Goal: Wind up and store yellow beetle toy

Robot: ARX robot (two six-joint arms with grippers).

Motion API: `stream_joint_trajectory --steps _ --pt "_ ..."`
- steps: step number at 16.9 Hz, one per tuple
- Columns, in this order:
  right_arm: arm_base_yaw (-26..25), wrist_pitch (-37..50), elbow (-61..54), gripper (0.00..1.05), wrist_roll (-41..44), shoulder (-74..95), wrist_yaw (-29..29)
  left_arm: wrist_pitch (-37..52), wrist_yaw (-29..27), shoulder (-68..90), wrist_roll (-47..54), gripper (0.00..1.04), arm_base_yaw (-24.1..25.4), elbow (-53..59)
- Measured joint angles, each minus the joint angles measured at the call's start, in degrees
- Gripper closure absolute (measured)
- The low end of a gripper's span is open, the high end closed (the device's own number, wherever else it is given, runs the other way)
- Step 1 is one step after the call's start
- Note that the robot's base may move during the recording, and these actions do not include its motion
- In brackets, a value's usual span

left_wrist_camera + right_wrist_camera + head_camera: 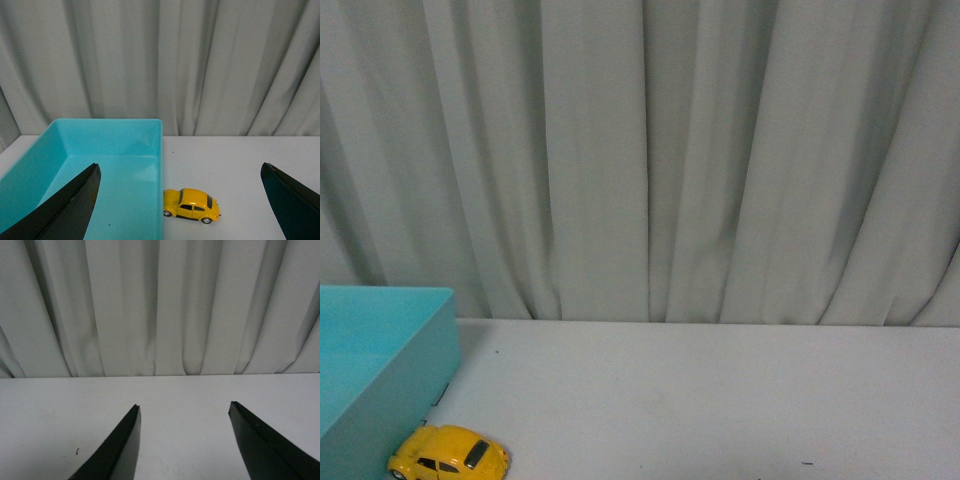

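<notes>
A small glossy yellow beetle toy car with dark windows and silver wheels (pixel 448 452) stands on its wheels on the white tabletop (pixel 740 400), toward the left side and close to the near edge. It is just beside the long outer wall of an open turquoise plastic bin (pixel 390 370); whether it touches that wall I cannot tell. The bin shows nothing inside in the part in view, and reads as the storage place. With the toy so close to it, the last carry looks short.

The left hand (pixel 180 167) hangs above the toy with its dark fingers (pixel 70 205) spread wide and holding nothing. The toy lies between them in the left wrist view, side-on. That suits closing across the body, though the bin wall may crowd one finger.

The right hand (pixel 184 406) is also spread and holds nothing. It points across bare tabletop toward the far edge, where a pale grey pleated curtain (pixel 640 150) hangs, and the toy is outside its view. I judge the task unstarted: the toy is neither wound nor stored.
</notes>
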State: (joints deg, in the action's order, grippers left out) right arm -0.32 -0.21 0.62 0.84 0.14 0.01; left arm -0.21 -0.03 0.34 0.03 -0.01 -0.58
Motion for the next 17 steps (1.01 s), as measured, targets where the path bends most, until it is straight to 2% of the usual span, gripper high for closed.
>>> stream_joint_trajectory --steps 4,5,6,7,8,9,10,11,13,17 --pt "0.0 0.0 0.0 0.09 0.0 0.0 0.0 0.0 0.0 0.0 0.0 0.07 0.0 0.0" --pt "0.0 0.0 0.0 0.05 -0.02 0.0 0.0 0.0 0.0 0.0 0.0 0.07 0.0 0.0" --pt "0.0 0.0 0.0 0.07 -0.02 0.0 0.0 0.02 0.0 0.0 0.0 0.07 0.0 0.0" --pt "0.0 0.0 0.0 0.07 -0.02 0.0 0.0 -3.87 -2.82 0.68 -2.14 0.07 -1.03 -0.98" --pt "0.0 -0.02 0.0 0.07 -0.04 0.0 0.09 -12.96 -12.2 6.99 -8.59 0.07 -4.48 -5.25" --pt "0.0 0.07 0.0 0.07 -0.02 0.0 -0.09 -15.04 -17.09 11.98 -16.7 0.07 -4.28 -7.93" --pt "-0.02 -0.02 0.0 0.07 -0.04 0.02 0.04 -11.23 -19.3 14.45 -22.69 0.07 -2.29 -9.16" --pt "0.0 -0.02 0.0 0.07 -0.04 0.07 0.0 -7.5 -18.34 16.92 -25.18 0.07 -0.57 -10.64" --pt "0.0 0.02 0.0 0.07 -0.02 0.04 0.0 1.33 -16.02 26.45 -25.4 0.07 -0.09 -12.68" --pt "0.0 -0.02 0.0 0.07 -0.02 0.04 0.07 18.27 -12.46 48.11 -20.81 0.07 0.59 -19.63"
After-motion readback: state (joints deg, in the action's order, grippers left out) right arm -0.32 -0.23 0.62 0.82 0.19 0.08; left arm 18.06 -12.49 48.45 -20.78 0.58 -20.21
